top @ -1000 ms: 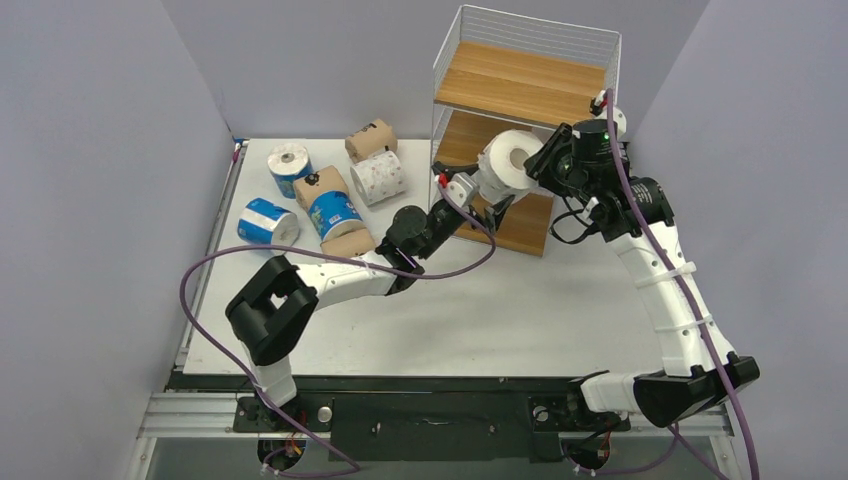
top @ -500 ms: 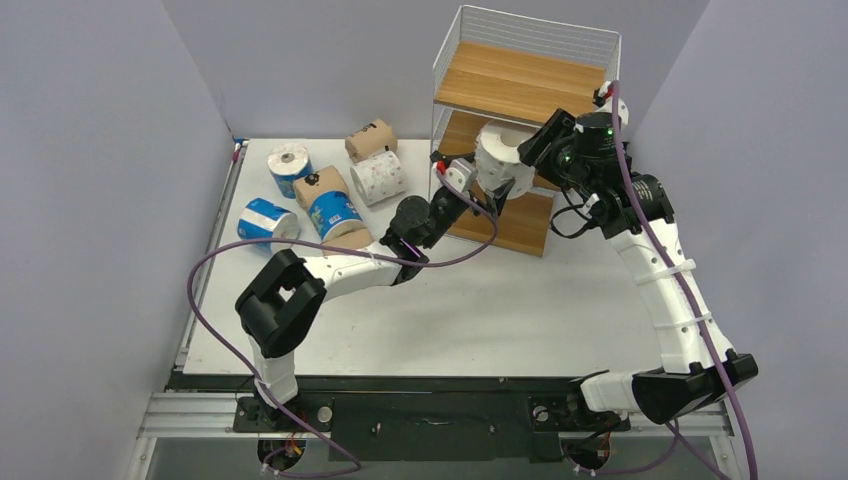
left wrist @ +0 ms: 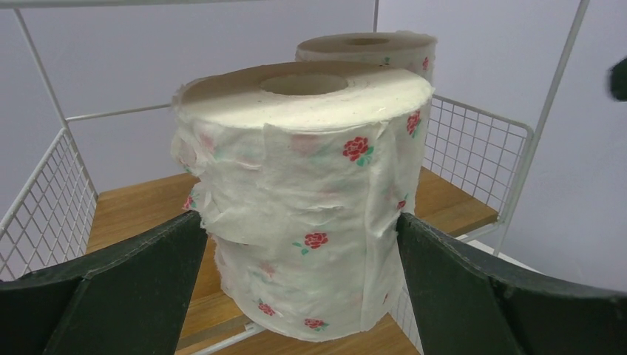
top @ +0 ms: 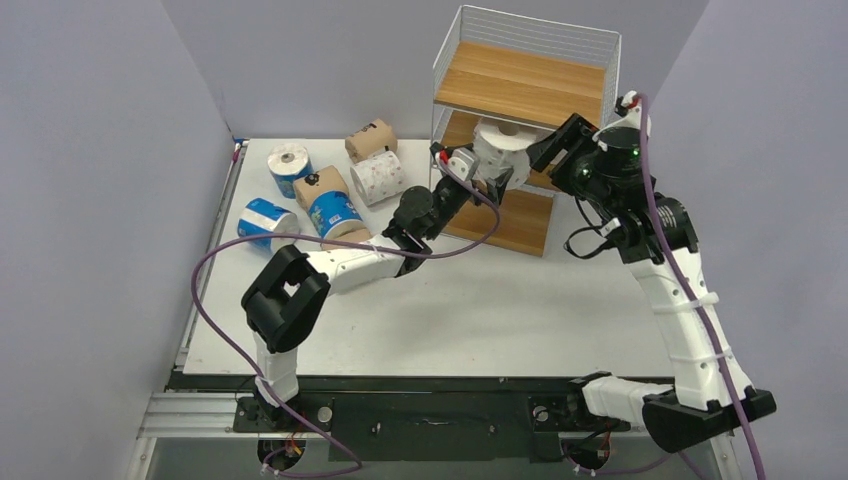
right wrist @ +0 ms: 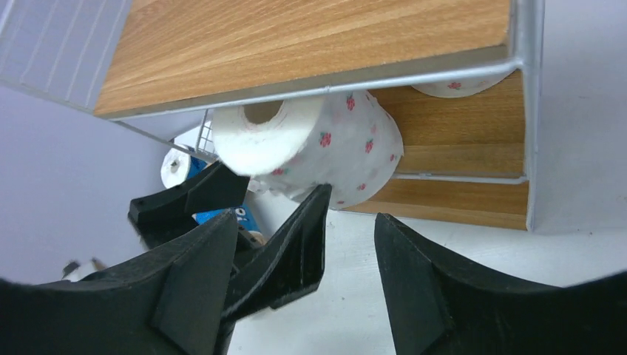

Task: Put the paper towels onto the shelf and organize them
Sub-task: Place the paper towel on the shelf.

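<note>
While you seat it: L gripper [left wrist: 299, 222] open around floral roll [left wrist: 310, 170] at shelf [top: 525, 70] front lip.
Risk: back off early, it tips off.
R gripper [right wrist: 304, 222]: wide, empty, by shelf.

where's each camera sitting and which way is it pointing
Top external: above and behind the bases, looking down on the table and shelf; left arm and right arm show.
Left wrist: at the shelf's middle tier, facing in; the left gripper is open around the floral roll.
Right wrist: by the shelf's front, looking down past its top board; the open right gripper shows.
Shared: both wrist views show the floral roll.
</note>
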